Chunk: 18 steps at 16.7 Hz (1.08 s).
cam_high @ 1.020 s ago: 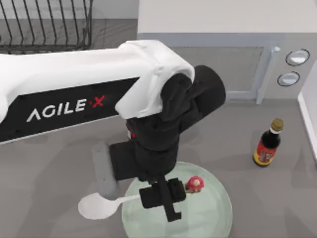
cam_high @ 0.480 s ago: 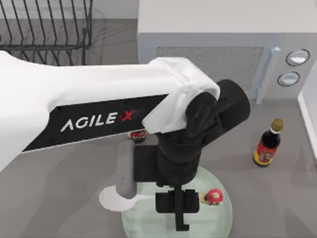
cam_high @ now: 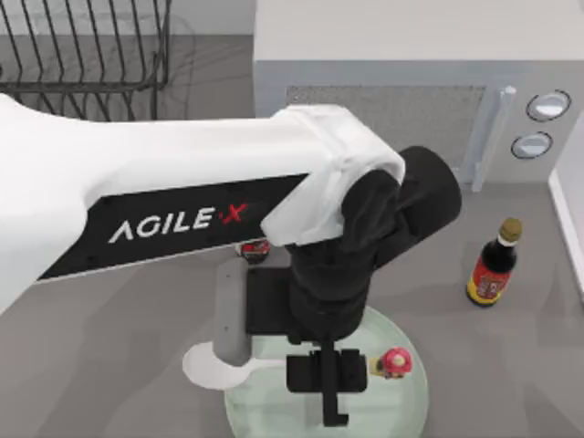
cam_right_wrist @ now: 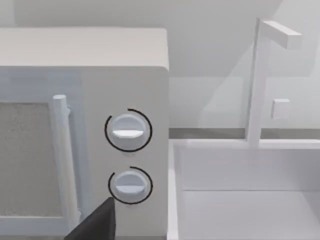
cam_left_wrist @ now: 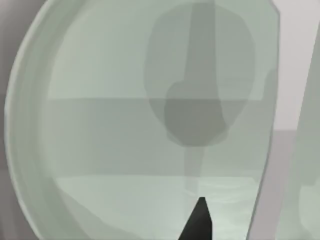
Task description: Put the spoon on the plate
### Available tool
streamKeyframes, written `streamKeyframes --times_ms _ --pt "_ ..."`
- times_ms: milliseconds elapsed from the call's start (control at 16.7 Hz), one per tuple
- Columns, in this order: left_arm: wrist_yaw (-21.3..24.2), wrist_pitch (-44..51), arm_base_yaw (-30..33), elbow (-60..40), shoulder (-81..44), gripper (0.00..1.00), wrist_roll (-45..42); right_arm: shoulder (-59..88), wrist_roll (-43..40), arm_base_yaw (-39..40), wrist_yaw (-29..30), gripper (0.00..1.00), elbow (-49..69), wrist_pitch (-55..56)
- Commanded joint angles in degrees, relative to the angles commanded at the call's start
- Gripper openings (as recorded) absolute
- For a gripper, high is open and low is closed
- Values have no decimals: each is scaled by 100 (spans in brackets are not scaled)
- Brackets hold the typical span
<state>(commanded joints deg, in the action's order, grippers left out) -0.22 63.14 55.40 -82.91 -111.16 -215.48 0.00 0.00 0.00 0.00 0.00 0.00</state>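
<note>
The left pincer (cam_high: 328,388) hangs low over the plate (cam_high: 401,406), clenched on the spoon's (cam_high: 212,367) thin handle. The spoon's bowl juts out past the plate's left rim, over the desk (cam_high: 109,365); the handle reaches in over the glass. The left wrist view looks down on the plate (cam_left_wrist: 100,140), with the arm's shadow across it.

To do this step well, I judge the spoon should travel a little further right before release, so bowl and handle both lie inside the rim, then be lowered until it nearly touches, so it does not bounce or tip off the edge. The small red-capped piece over the plate is the end of the spoon's handle.

Counted: one spoon, one plate, one dark sauce bottle (cam_high: 493,265), one microwave (cam_high: 411,73) with two knobs, one wire rack (cam_high: 82,46). The right arm is parked, its camera facing the microwave (cam_right_wrist: 75,100).
</note>
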Motion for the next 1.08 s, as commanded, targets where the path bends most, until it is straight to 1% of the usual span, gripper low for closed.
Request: streamKeyframes --times_ms 660,1080 --pt "287 240 399 361 679 0 -299 0 0 0 0 100 0 0" --pt "233 -73 419 344 684 0 -211 0 0 0 0 100 0 0"
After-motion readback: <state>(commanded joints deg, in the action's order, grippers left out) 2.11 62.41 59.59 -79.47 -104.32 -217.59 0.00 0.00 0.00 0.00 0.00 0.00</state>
